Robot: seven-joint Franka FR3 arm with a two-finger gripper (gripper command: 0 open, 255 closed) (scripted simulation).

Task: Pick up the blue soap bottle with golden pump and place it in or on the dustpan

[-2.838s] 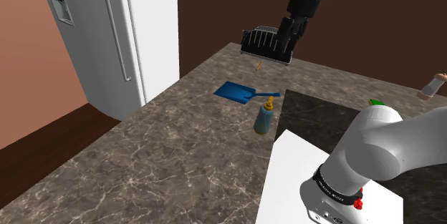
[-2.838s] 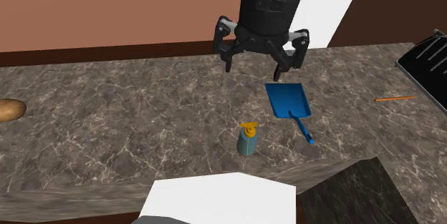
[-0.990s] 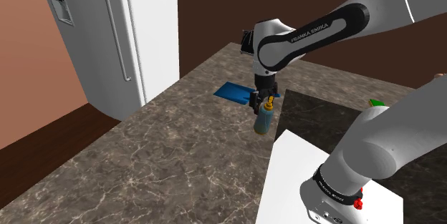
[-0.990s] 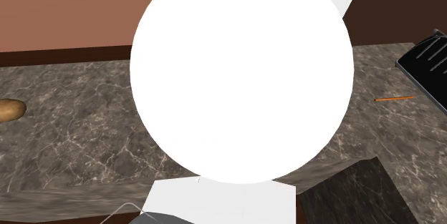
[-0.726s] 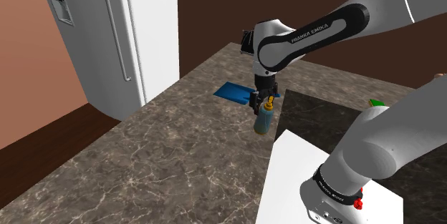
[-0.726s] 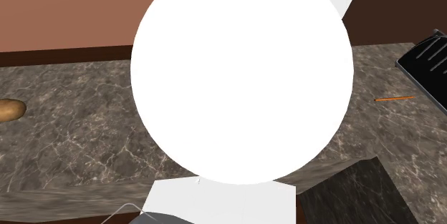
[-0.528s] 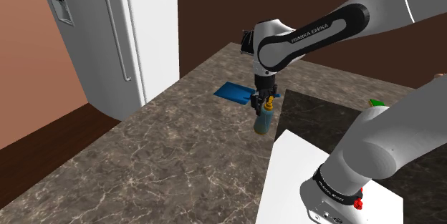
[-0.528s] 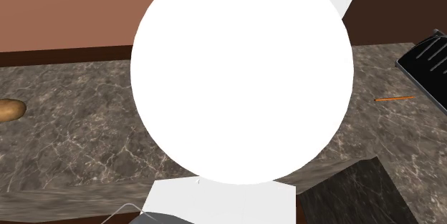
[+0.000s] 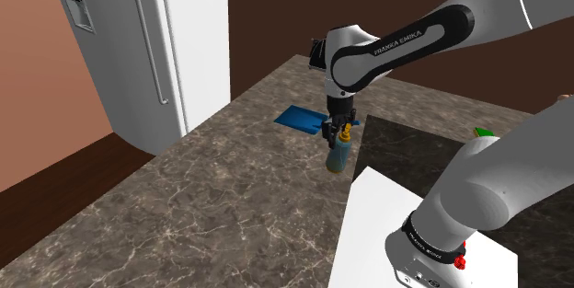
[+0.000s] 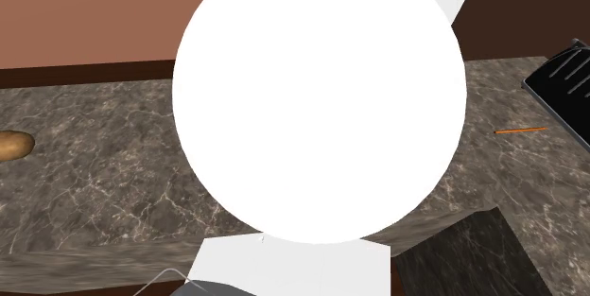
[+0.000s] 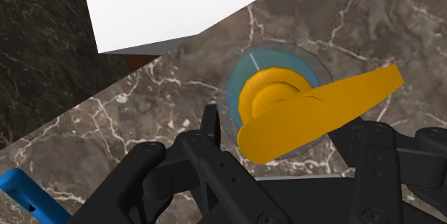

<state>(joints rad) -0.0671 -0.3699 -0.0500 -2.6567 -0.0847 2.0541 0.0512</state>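
Straddling the bottle [image 11: 240, 86] from straight above with the gripper [image 11: 289, 126], spread fingers [image 11: 209, 126] reaching down on either side of the blue body and, by the look of it, not yet pinching it (a sliver of counter [image 11: 179, 79] showing beside the finger under the spout). Looking down onto the golden pump [image 11: 315, 112], its spout jutting sideways over that finger. Judging this to be the closing step of the grasp: centring first so both pads are meeting the round body together, gripping well below the pump collar rather than on the spout, and squeezing slowly, an upright bottle pushed from one side only being likely to tip or spin away. Finding the bottle upright on the marble in the shoulder view, just beside the handle end of the dustpan [image 9: 300, 116], the blue pan lying flat a little beyond. Planning therefore on a straight lift, just high enough for clearing the pan's rim, then a short carry before lowering. Farther off, passing over the white fridge [image 9: 156, 47], well apart and posing no hindrance.
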